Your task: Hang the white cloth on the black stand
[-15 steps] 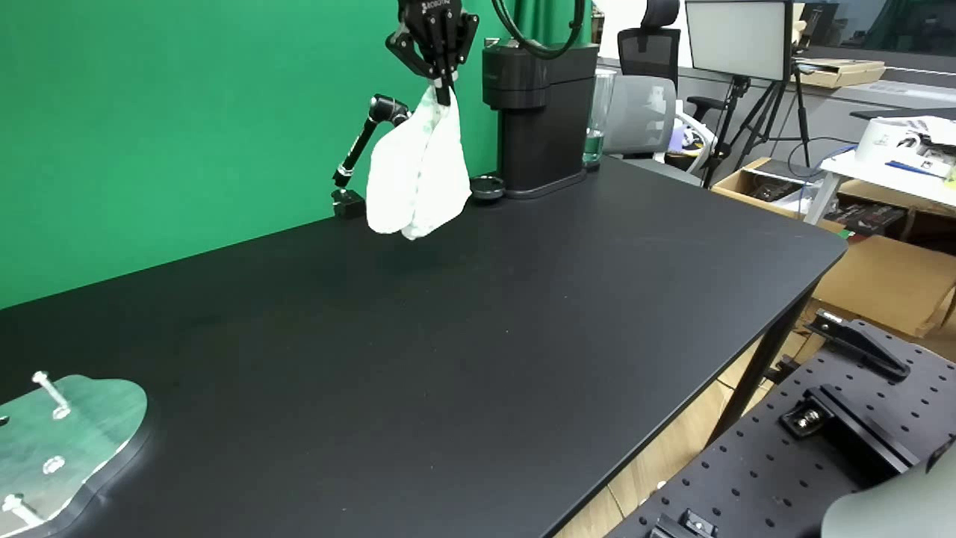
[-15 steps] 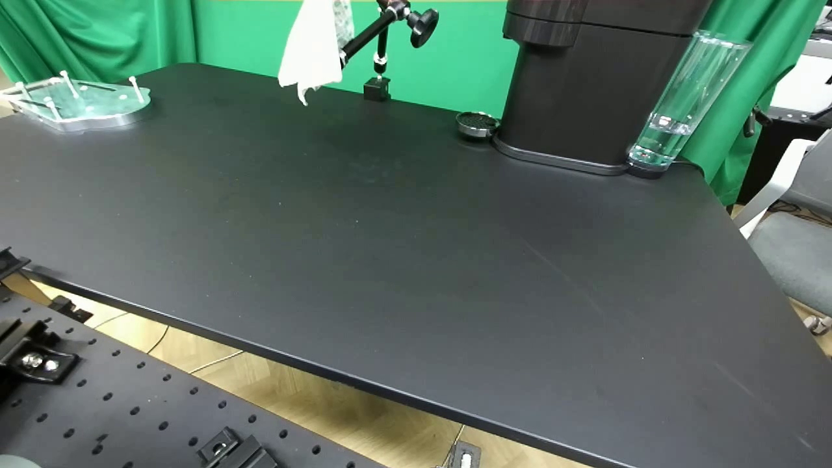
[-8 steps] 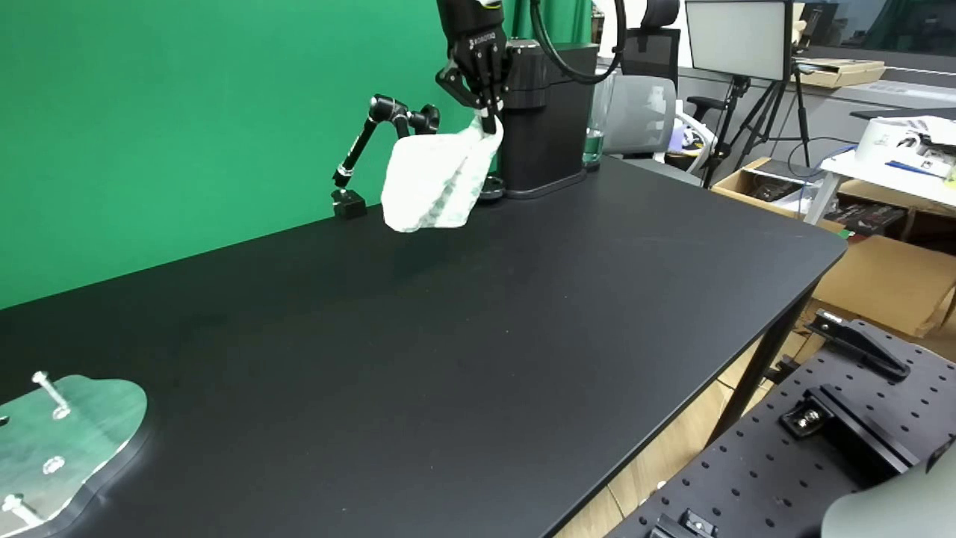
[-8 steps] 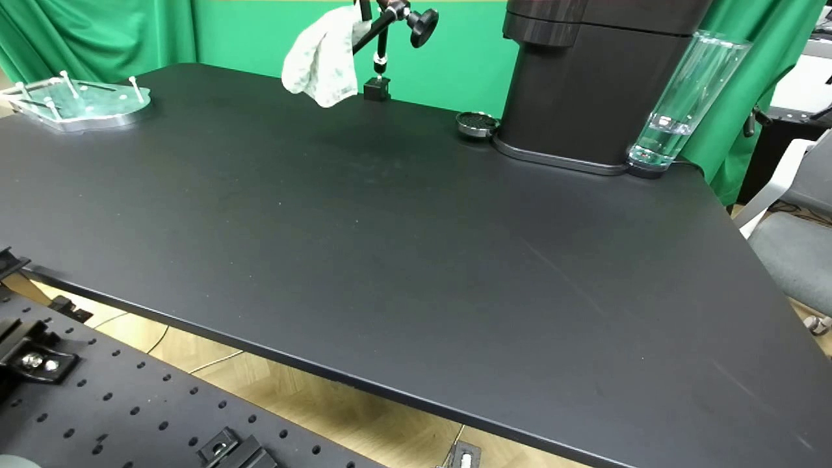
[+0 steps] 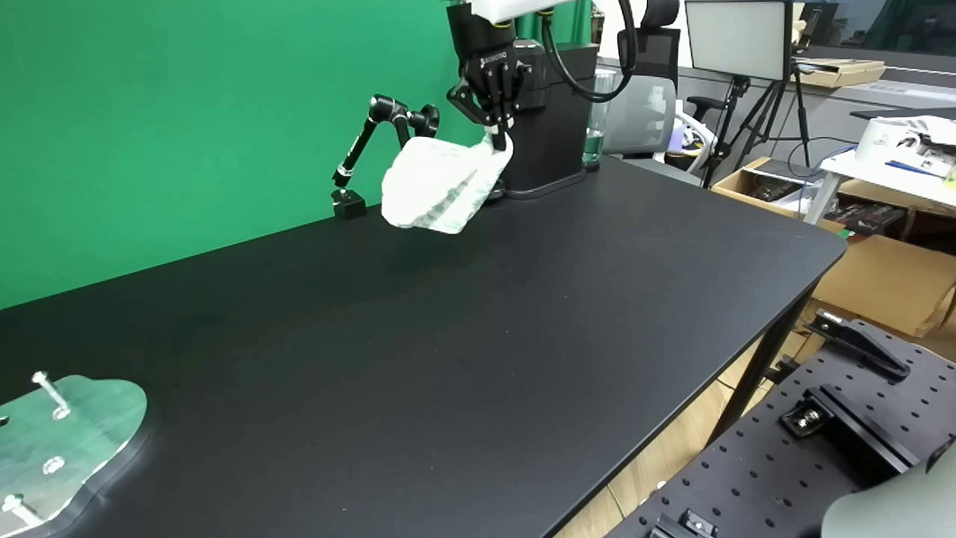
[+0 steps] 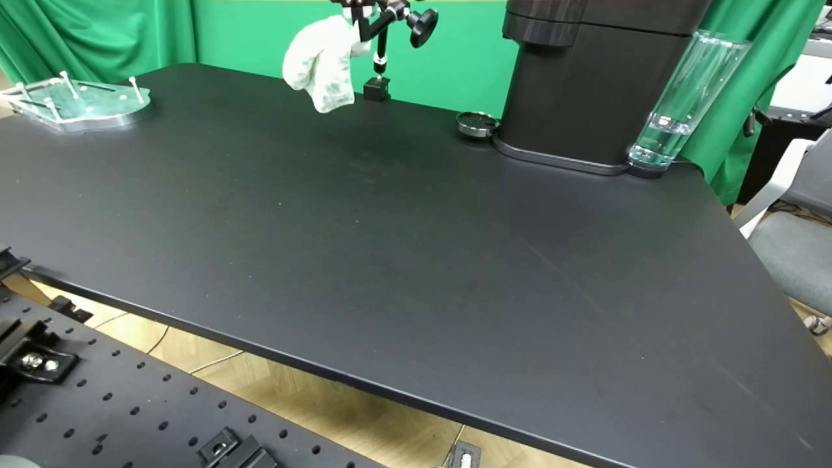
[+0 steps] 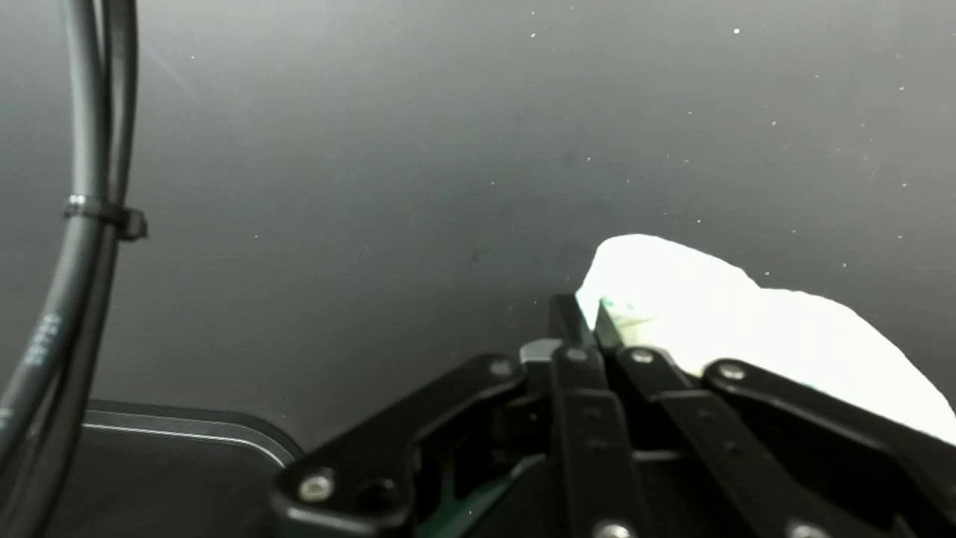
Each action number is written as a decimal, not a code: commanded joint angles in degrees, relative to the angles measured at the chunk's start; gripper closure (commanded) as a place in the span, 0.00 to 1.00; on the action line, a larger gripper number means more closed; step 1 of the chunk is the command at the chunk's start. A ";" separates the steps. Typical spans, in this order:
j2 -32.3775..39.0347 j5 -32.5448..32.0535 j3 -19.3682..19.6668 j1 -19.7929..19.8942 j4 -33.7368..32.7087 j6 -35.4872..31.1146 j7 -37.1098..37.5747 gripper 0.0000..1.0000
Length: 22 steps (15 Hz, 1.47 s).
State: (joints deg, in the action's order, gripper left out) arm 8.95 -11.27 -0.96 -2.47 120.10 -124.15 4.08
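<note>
At upper centre in an exterior view, the black two-fingered gripper (image 5: 500, 140) pinches one end of the white, faintly green-patterned fabric cloth (image 5: 437, 183) near the black jointed-arm stand (image 5: 357, 152); contact is unclear. Probably light and limp, it suits an edge hold.

The cloth (image 5: 437, 183) is white with pale green patches; the stand (image 5: 381, 110), pincer (image 5: 499, 139) and surface (image 5: 448, 336) are black, the backdrop (image 5: 187, 127) green.

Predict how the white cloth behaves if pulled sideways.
Likely floppy: the white cloth sags in folds. Its lower edge hangs free above the black table, so it may swing. The gripper pinches one end, so the rest will probably trail.
</note>
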 commanded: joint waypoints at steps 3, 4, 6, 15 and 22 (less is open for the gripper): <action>0.35 4.55 -0.63 -0.31 0.14 -1.47 1.75 1.00; 0.61 5.30 -0.75 -0.38 -0.09 -2.15 1.84 1.00; 1.22 6.02 -1.01 -0.65 -0.45 -4.06 2.35 1.00; 4.21 7.44 -1.70 -2.17 -4.46 -10.90 5.10 1.00; 1.95 7.40 -3.35 -5.35 -8.06 -10.46 8.65 1.00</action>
State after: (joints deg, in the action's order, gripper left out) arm 12.16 -3.96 -3.83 -6.49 113.91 -136.13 9.41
